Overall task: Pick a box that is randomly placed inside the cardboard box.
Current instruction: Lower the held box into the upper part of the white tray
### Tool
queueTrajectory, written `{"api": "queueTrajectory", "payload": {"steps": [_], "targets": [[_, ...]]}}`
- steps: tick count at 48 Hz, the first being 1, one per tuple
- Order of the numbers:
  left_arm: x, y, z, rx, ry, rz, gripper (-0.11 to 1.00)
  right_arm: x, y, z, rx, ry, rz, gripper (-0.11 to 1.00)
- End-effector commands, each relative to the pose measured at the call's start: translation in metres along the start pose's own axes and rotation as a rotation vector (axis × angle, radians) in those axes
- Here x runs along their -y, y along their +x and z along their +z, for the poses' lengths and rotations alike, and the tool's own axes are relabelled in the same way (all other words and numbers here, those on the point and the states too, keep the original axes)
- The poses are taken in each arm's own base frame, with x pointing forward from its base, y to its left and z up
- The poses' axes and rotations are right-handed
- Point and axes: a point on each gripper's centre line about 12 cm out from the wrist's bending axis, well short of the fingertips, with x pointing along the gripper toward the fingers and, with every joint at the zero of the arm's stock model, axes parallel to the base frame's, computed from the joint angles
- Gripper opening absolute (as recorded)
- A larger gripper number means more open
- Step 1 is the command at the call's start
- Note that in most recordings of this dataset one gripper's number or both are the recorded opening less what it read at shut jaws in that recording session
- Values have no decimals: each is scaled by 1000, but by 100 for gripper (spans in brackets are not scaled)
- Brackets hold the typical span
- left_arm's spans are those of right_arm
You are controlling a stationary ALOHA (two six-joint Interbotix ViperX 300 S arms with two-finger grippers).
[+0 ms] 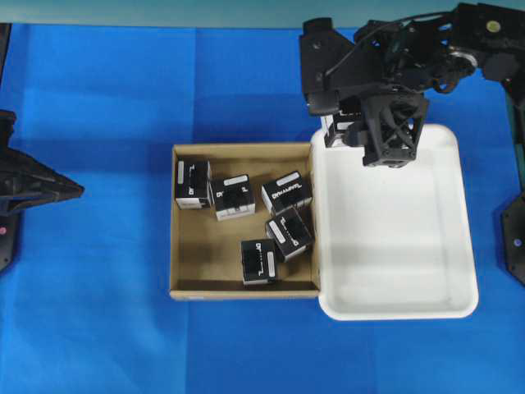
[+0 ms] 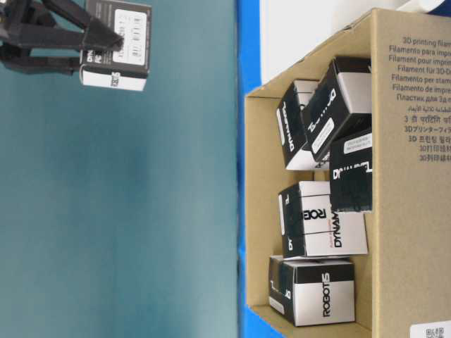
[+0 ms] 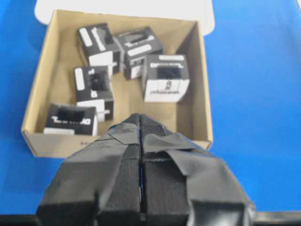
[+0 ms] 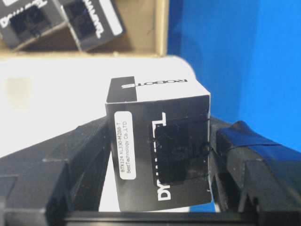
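Right jaws (image 4: pixel 160 155): clamped on the box (image 4: pixel 160 146), label strip upright.
Box place: upper right overhead, above white tray (image 1: pixel 394 246) corner.
Left jaws (image 3: pixel 140 141): shut, empty.
Cardboard box (image 1: pixel 184 279): centre, five cartons inside.

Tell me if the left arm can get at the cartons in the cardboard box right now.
Probably yes. The left gripper is shut and holds nothing, the cardboard box is open-topped, and five cartons lie uncovered. The right gripper, holding a sixth, is over the tray.
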Motion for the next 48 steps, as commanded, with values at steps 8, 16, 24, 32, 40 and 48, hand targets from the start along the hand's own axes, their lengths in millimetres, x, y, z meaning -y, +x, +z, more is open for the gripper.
{"api": "queueTrajectory", "payload": {"steps": [8,16,24,32,40,48], "targets": [[0,-1,8,17,2,1,-7,-2,27,-17,-3,8,-3,66],[0,-2,10,29,2,1,-7,-6,44,-30,-1,16,-7,66],[-1,-2,11,33,-2,5,-7,-10,61,-42,-14,22,-3,66],[-1,-1,10,30,-2,6,-7,-12,79,-48,-18,30,0,66],[-1,-1,10,30,-2,6,-7,-11,95,-47,-14,30,-4,66],[-1,-1,10,27,-2,6,-7,-11,116,-56,-66,39,13,66]]}}
